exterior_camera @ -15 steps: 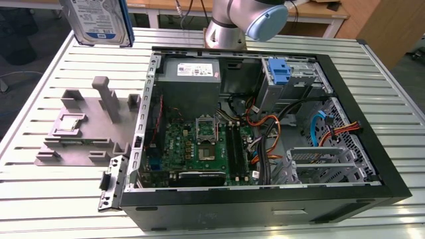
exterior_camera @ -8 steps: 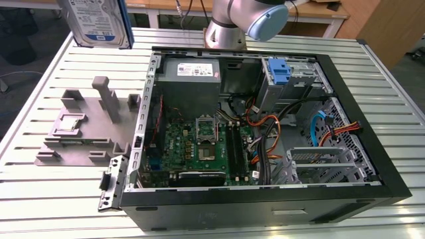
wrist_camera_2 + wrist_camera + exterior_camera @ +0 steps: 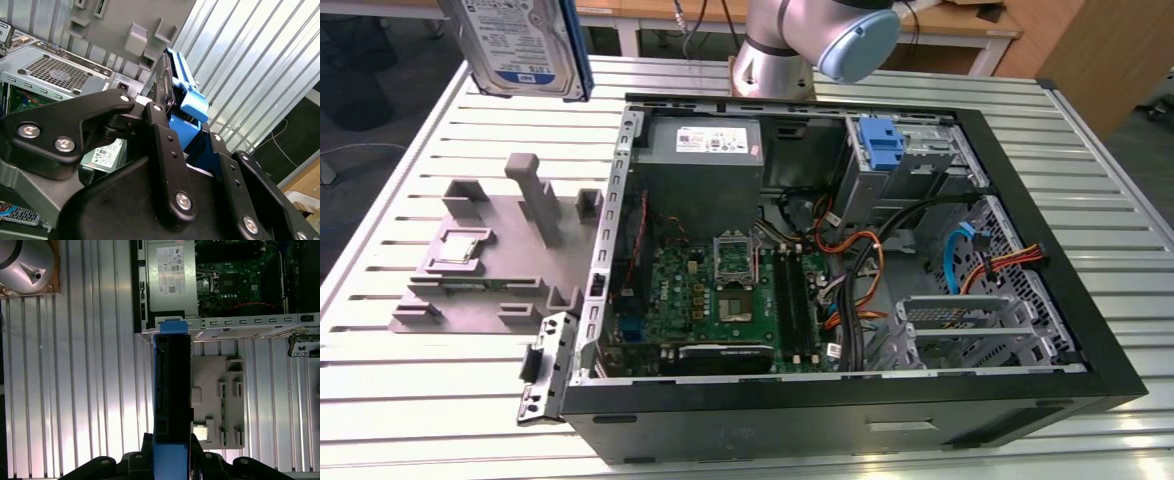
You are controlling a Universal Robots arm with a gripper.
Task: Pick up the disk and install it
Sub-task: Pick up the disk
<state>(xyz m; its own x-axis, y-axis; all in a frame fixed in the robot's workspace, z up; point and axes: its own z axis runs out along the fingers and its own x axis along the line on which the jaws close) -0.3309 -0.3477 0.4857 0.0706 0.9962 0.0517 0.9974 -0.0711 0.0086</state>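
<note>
Between the fingers [image 3: 165,145] of the gripper [image 3: 184,122], pinched tight from both sides: the disk [image 3: 170,85], silver body edge-on inside its blue bracket [image 3: 194,102], pads pressed against it with no gap in both wrist views. Held clear of everything, well above the slatted table [image 3: 400,400], labelled face turned toward the camera of the exterior view. Past the fingertips, in line with the disk's far end in the first wrist view: the rim of the open computer case [image 3: 854,400], with the grey power supply box [image 3: 167,275] just inside that rim and the green motherboard [image 3: 707,290] farther in. Off to one side of the fingers, down on the table just beside the case wall: a grey moulded fixture [image 3: 217,405], apart from the disk. Well away from the fingers, on the far side of the power supply box from the fixture: the blue caddy [image 3: 881,140], seated in its metal bay. Beyond the case, standing on the table: the arm's silver base [image 3: 774,55].
</note>
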